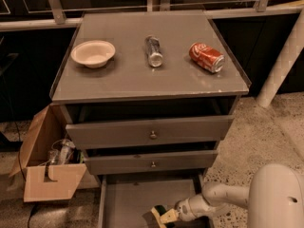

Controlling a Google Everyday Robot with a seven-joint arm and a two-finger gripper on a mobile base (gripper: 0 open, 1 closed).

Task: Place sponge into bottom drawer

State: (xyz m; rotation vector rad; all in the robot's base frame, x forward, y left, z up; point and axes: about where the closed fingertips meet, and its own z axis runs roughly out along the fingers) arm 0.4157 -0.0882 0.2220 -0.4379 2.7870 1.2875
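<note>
The gripper (167,216) hung low over the near right part of the bottom drawer (127,199), which stood pulled out beneath the two upper drawers. Its jaws were closed on the sponge (158,212). The sponge stuck out to the left of the fingertips, green side up, and sat just above the grey floor or perhaps touching it; which one could not be told. The arm reached in from the right, over the drawer's right rail.

The step in hand looked like the release. To do it well, the sponge should be resting on the floor, or very nearly so, before the jaws part, so that it drops flat instead of bouncing or tipping onto its edge. It was already well inside the rails, so no sideways shift seemed needed. Opening the jaws slowly would let the soft foam spring back without clinging to a finger.

After that, a straight lift up and toward the near right would likely be best, keeping the wrist clear of the middle drawer (152,162), whose front overhangs the far part of the tray.
</note>
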